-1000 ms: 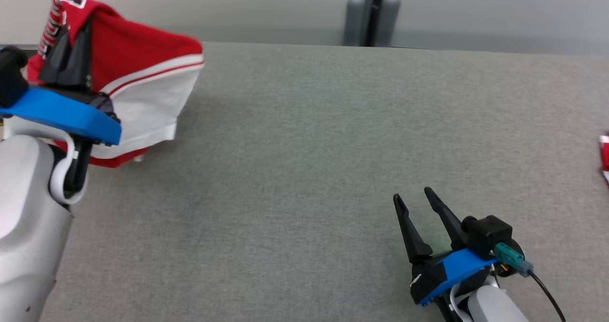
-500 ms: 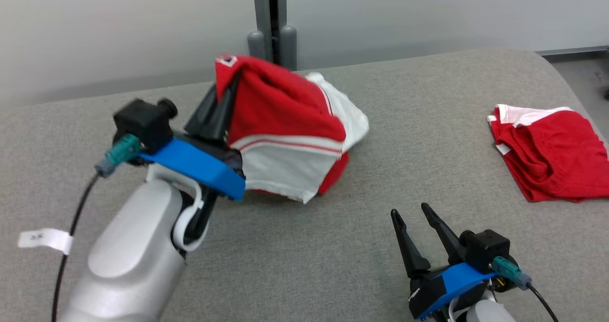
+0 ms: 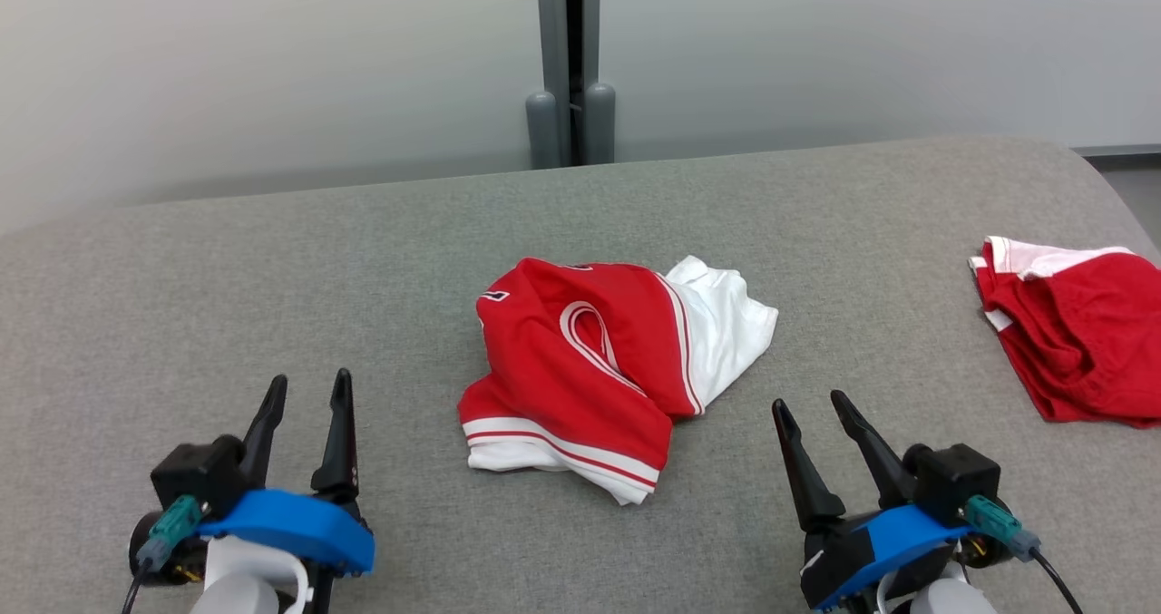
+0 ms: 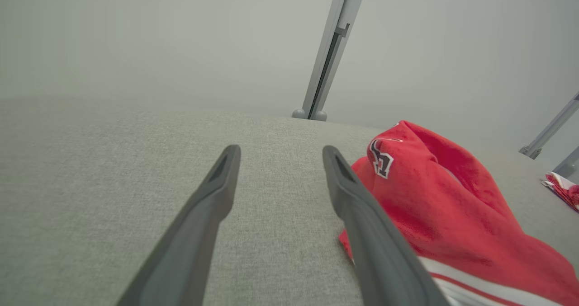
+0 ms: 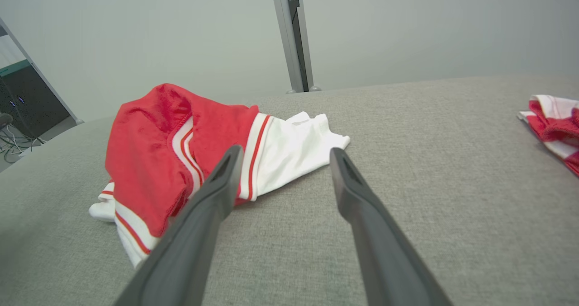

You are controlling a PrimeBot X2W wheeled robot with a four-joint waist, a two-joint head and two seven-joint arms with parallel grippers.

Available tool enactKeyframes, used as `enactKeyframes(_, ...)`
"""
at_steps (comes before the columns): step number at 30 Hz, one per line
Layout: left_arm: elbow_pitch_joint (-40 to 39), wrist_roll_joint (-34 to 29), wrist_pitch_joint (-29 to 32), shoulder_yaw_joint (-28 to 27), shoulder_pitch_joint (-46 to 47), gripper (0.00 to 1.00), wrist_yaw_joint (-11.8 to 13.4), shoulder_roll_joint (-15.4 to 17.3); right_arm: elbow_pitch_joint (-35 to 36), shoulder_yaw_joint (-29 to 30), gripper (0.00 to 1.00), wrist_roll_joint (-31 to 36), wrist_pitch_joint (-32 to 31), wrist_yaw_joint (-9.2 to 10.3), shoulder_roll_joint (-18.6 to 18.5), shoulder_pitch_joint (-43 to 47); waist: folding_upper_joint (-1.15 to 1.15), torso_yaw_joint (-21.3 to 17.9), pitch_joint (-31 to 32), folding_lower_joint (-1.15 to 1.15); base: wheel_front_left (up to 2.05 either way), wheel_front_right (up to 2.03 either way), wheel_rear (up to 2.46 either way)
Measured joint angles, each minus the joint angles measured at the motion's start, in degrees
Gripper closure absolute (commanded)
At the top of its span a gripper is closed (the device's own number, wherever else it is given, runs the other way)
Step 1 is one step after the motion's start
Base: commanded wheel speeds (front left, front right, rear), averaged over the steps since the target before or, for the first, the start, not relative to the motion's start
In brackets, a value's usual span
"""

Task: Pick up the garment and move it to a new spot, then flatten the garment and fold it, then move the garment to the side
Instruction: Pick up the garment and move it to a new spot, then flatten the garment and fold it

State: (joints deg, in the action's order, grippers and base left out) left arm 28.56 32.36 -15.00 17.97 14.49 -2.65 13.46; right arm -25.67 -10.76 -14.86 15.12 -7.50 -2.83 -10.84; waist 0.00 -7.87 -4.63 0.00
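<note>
Grey fabric-covered table (image 3: 272,260): crumpled red-and-white jersey garment (image 3: 580,360) lies bunched at table centre. Left gripper (image 3: 308,380) and right gripper (image 3: 807,401) hover at table's near edge, both wide open, holding nothing. Flattening looks next: pinch opposite hems, spread evenly, low over table.

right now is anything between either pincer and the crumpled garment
Nothing visible: bare table lies between the crumpled garment and both the left pincer and right pincer. The second garment lies far right.

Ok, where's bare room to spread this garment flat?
Widest bare stretch of table: left of the crumpled garment, beyond the left end effector. A narrower gap separates it from the second red garment; that right edge is crowded.
</note>
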Motion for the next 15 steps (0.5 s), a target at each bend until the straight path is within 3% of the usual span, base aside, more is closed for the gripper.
enactKeyframes(3, -4.45, -5.26, -0.05, -6.55, -7.00, 0.00, -1.07, -1.72, -0.12, 1.56, 0.00, 0.01, 0.01, 0.00, 0.00, 1.46, 0.00, 1.61, 1.82, 0.00, 0.00, 0.00, 0.00)
enactKeyframes(15, -8.55, -13.28, -0.05, -17.98, -17.47, 0.00, -3.97, -8.77, -1.55, 1.98, 0.00, 0.37, 0.00, 0.01, -0.01, 3.74, 0.00, 3.97, 3.81, 0.00, 0.00, 0.00, 0.00)
